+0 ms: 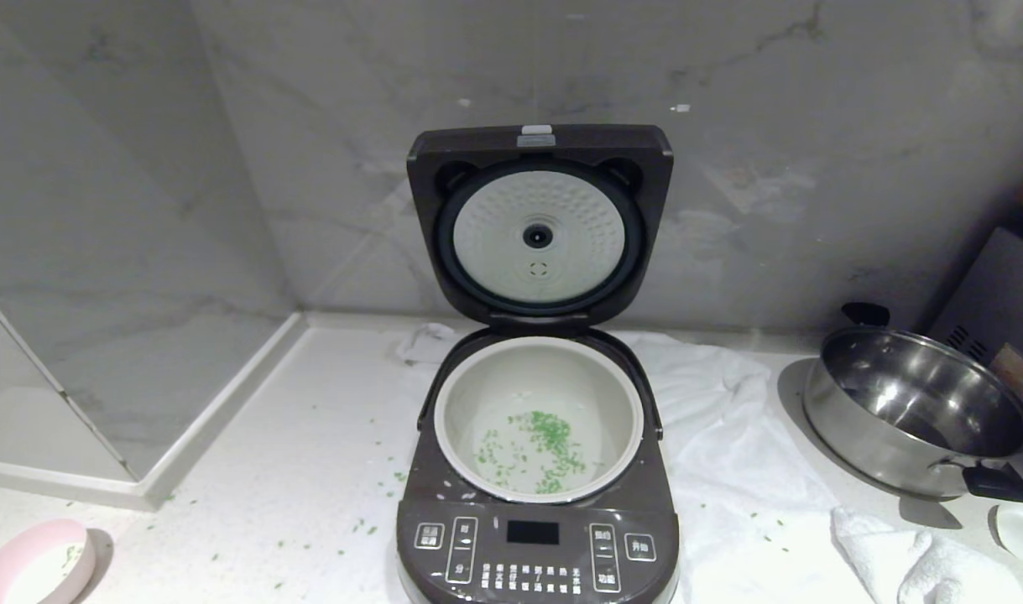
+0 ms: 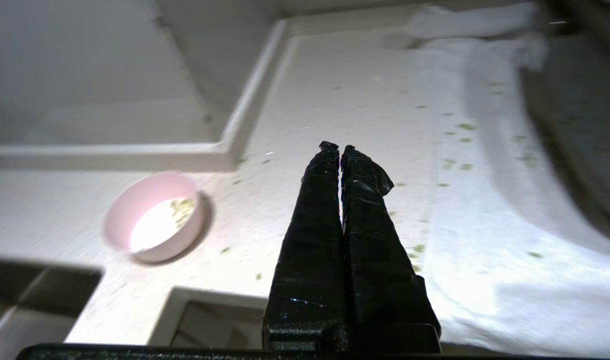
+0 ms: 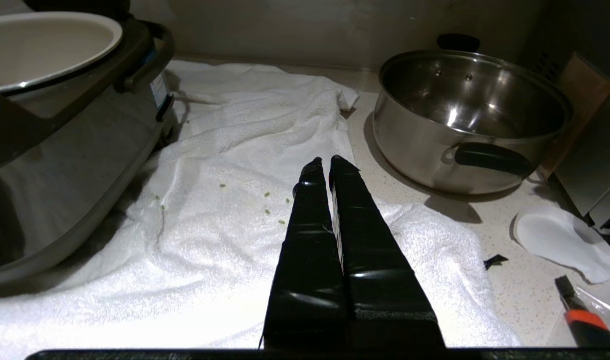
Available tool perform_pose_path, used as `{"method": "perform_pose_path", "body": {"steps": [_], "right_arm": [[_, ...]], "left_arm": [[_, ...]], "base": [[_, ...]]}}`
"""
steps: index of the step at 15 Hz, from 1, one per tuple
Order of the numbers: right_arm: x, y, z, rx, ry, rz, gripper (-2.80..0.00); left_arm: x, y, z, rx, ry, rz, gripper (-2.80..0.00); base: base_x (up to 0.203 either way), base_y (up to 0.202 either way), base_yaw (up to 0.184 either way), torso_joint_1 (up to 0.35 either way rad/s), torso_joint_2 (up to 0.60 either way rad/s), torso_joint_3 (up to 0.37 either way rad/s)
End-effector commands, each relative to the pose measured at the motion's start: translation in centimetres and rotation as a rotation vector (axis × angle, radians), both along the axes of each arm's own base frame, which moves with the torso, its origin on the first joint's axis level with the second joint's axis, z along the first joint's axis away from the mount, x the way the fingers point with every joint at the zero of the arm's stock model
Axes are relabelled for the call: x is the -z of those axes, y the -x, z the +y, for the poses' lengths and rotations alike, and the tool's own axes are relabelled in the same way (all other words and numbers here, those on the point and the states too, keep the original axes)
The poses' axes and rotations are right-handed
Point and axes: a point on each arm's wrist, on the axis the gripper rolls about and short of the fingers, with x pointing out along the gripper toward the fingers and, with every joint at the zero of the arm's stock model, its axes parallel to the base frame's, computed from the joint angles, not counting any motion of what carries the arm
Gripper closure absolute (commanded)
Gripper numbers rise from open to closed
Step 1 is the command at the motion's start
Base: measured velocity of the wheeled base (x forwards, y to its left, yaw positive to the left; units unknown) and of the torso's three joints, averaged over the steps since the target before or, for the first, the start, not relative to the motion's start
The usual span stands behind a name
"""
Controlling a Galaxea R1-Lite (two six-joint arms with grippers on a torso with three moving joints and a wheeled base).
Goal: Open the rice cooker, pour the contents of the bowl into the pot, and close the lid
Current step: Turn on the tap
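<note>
rice cooker (image 1: 536, 537): on the white towel (image 1: 729, 470), centre of the counter (image 1: 310, 436)
lid (image 1: 539, 222): standing upright, white dimpled underside facing out
pot (image 1: 538, 419): seated in the cooker, green bits (image 1: 545, 445) on its floor
bowl (image 1: 33, 562): on the counter to the cooker's left, a few green bits inside
left gripper (image 2: 341, 148): fingers pressed together, empty, above the counter
right gripper (image 3: 330, 165): fingers pressed together, empty, over the towel near the steel pan (image 3: 470, 117)

The dark brown-grey rice cooker (image 1: 536, 537) stands with its lid (image 1: 540, 220) upright, showing the dimpled white underside. Chopped green bits (image 1: 538, 449) lie in the off-white pot (image 1: 538, 417). The pale pink bowl (image 1: 34, 562) sits upright, well left, holding a few green bits.
</note>
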Motion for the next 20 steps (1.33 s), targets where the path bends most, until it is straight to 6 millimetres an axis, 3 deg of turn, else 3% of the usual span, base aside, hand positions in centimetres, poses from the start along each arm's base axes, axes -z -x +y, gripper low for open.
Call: {"method": "perform_pose_path", "body": {"steps": [1, 3, 20], "right_arm": [[0.03, -0.02, -0.03, 0.016, -0.017, 0.002, 0.0], [0.03, -0.02, -0.04, 0.016, -0.035, 0.002, 0.0], [0.03, -0.02, -0.03, 0.013, -0.028, 0.002, 0.0]], "left_arm": [[0.79, -0.05, -0.09, 0.035, 0.016, 0.011, 0.0], [1.55, 0.06, -0.25, 0.11, 0.094, 0.096, 0.0], [1.56, 0.07, -0.25, 0.106, 0.11, 0.095, 0.0]], "base": [[0.0, 0.0, 0.0, 0.0, 0.0, 0.0], [0.0, 0.0, 0.0, 0.0, 0.0, 0.0], [0.0, 0.0, 0.0, 0.0, 0.0, 0.0]]}}
